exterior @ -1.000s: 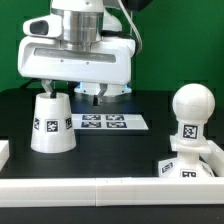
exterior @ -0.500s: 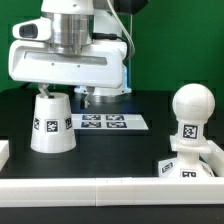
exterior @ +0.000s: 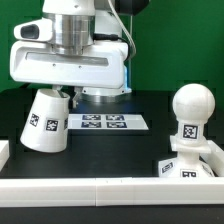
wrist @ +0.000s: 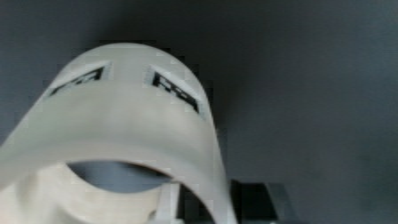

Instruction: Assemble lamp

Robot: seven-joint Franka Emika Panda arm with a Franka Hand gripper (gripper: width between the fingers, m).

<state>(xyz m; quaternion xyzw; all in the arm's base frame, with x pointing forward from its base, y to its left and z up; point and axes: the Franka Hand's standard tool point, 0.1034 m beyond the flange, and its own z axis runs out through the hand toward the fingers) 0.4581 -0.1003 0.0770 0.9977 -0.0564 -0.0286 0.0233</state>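
Observation:
The white cone shade (exterior: pixel 45 121) stands at the exterior view's left, tilted, with its narrow top under my gripper (exterior: pixel 61 93). In the wrist view the shade (wrist: pixel 134 120) fills much of the picture's left half, and my gripper (wrist: pixel 222 207) is shut on the wall of its open top rim, one finger (wrist: pixel 262 200) outside it. The ball bulb (exterior: pixel 190 105) sits on top of the stepped square base (exterior: pixel 184 166) at the exterior view's right, apart from my gripper.
The marker board (exterior: pixel 105 122) lies flat on the black table behind the shade. A low white wall (exterior: pixel 110 188) runs along the table's front edge. A green backdrop stands behind the arm.
My gripper has moved toward the exterior view's left and closed on the shade's top. The shade, upright before, now leans over.

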